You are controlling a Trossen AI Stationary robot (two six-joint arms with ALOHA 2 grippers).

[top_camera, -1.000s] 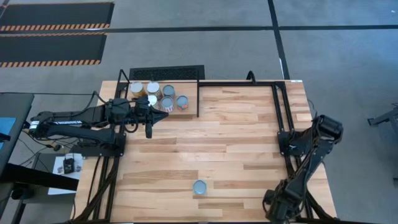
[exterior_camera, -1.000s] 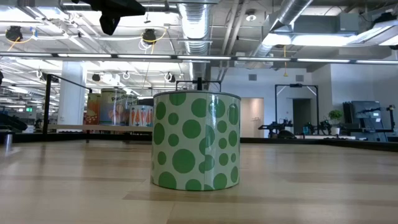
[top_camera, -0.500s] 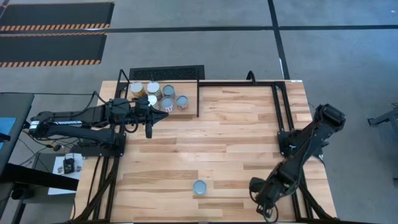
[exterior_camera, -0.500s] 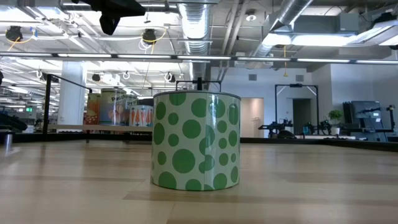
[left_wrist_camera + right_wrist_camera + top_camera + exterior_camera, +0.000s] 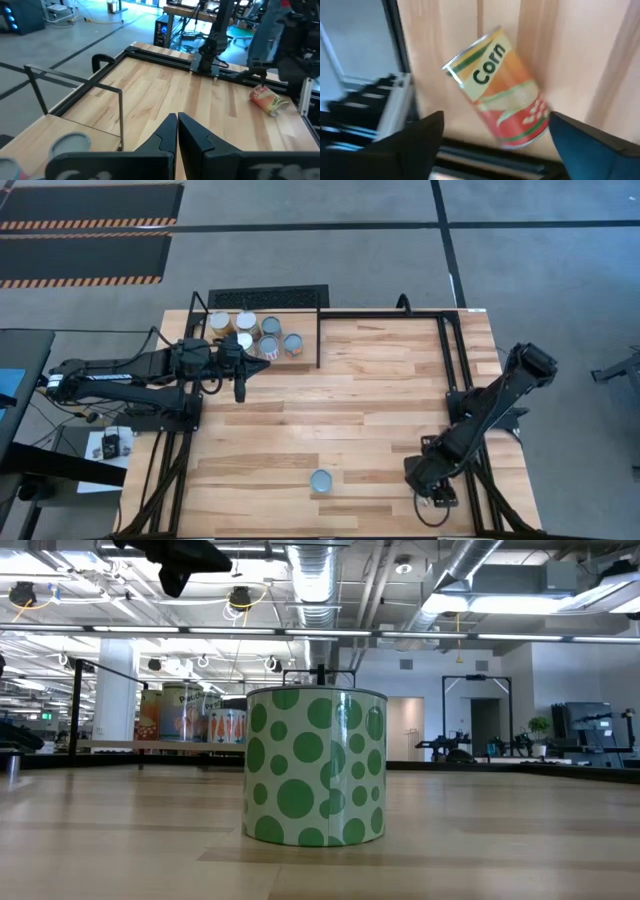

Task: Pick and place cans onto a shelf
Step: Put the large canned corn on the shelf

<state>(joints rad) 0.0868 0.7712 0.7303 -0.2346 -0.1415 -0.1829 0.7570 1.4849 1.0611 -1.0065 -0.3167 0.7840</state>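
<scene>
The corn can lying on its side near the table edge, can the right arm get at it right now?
Probably yes. The right tool stands open above the corn can, with nothing between; the black frame rail beside it may crowd one finger.

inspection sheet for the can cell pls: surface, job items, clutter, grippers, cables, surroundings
Surface: light-wood plank table, black rod frame along its edges.
Job's things: several cans upright on the shelf at the far left corner; green-dotted can upright alone near the front edge; corn can on its side by the frame rail.
Clutter: nothing seen.
Grippers: left gripper shut, empty, beside the shelf; right gripper open, fingers above the corn can, not gripping.
Cables: loose wires beside the left arm's base, off the table.
Surroundings: grey floor, hazard-striped mats; other benches in the room behind.
</scene>
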